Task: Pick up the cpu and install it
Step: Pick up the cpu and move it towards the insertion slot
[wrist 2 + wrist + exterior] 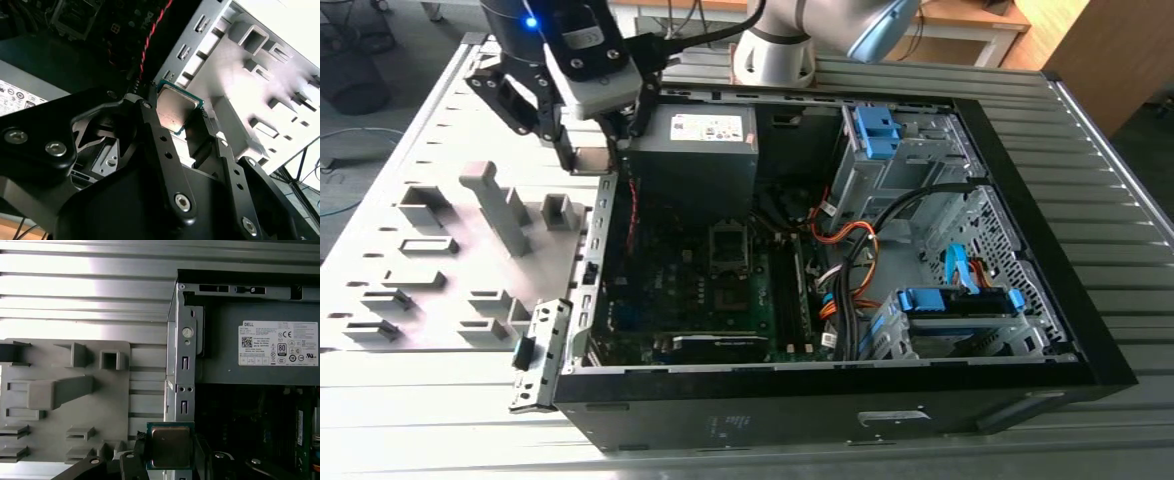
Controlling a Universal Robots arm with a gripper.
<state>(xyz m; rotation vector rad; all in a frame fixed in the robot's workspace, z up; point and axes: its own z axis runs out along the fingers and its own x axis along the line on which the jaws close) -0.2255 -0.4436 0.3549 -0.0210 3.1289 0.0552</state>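
Black fingers (156,136) pinch the silver-topped cpu (171,446) by opposite edges, hiding part of its rim.

The cpu (171,446) in the end effector (176,109) hangs over the case wall (181,365).

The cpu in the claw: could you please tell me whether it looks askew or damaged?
Nothing stands out. In the first wrist view the cpu sits flat and square in the claw, gripped by two opposite edges. Its metal top shows no visible dent or scratch, and its green border looks intact.
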